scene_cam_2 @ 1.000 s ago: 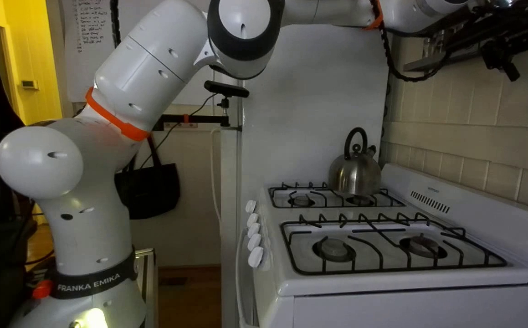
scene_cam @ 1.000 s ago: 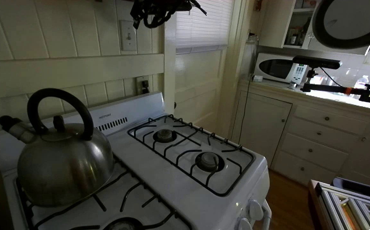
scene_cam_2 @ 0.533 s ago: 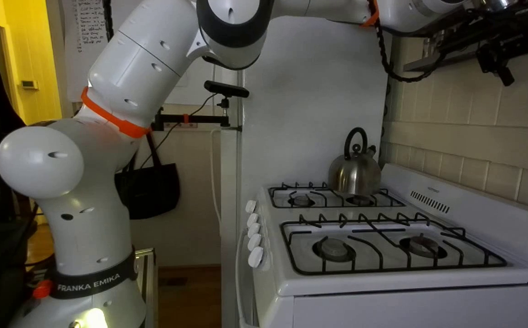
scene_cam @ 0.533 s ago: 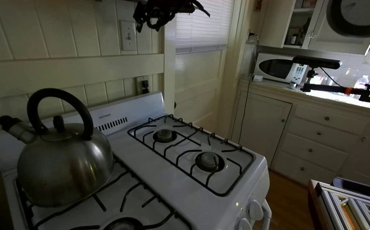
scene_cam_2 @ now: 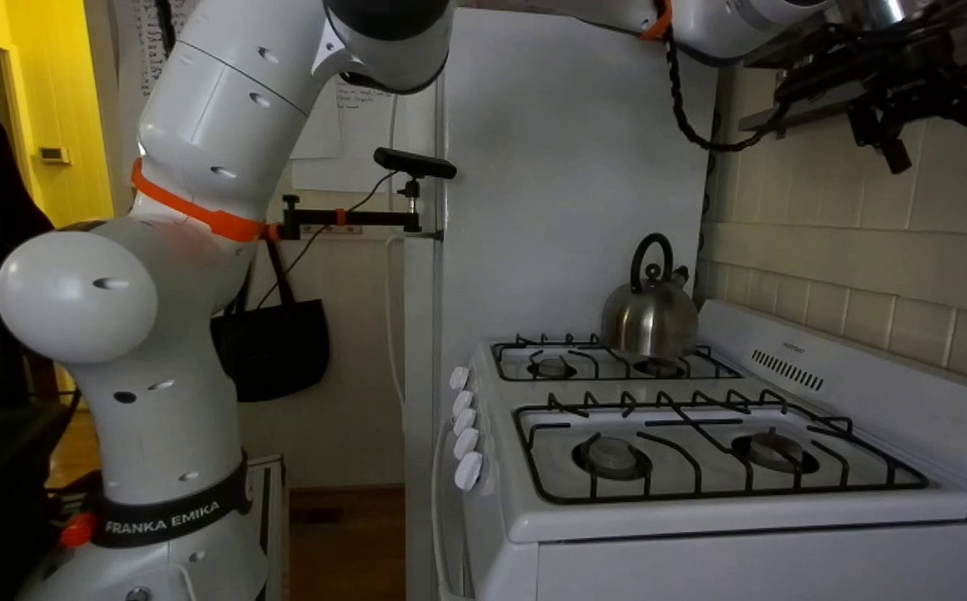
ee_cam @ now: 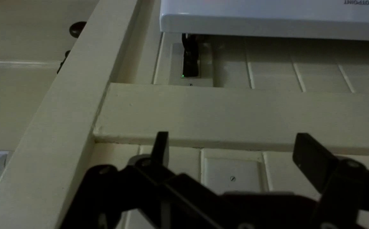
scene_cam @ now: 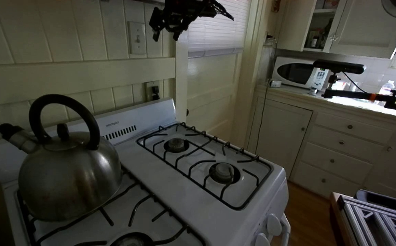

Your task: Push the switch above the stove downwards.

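Note:
The switch is a cream-white upright plate with a small toggle, on the panelled wall above the stove. In the wrist view the end of the switch plate with one screw shows between the fingers; the gripper body hides its toggle. My gripper is black, open and empty, pointing down, beside the switch in that view. In an exterior view the gripper hangs high above the stove, with both fingers apart. In the wrist view the gripper has its fingers wide apart. No contact with the switch shows.
A steel kettle stands on a rear burner. A wooden rail crosses the wall below the switch. An outlet with a black plug sits under the rail. A shelf is on the wall behind the gripper. A white blind hangs to one side.
My gripper has moved lower and rightward in one view, lower and leftward in another, and both fingers now show more clearly. The arm's links have shifted back. The switch, stove and kettle have not moved.

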Tool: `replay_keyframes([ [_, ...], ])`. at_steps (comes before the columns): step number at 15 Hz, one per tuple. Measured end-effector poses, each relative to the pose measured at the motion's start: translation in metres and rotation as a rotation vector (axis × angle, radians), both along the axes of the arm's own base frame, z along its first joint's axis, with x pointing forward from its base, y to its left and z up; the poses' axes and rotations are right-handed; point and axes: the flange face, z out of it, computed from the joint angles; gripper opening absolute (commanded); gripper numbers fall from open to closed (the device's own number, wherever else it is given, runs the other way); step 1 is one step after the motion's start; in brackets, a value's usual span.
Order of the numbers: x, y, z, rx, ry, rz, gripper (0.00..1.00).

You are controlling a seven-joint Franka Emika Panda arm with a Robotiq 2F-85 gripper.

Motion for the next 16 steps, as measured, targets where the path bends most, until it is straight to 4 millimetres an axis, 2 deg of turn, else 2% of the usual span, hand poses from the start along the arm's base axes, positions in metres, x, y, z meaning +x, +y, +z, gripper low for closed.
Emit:
replay_keyframes([
  [8,-0.048,0.020,-0.020,0.073,0.079,-0.068,1.00],
  [16,-0.100,0.044,-0.028,0.108,0.130,-0.098,1.00],
])
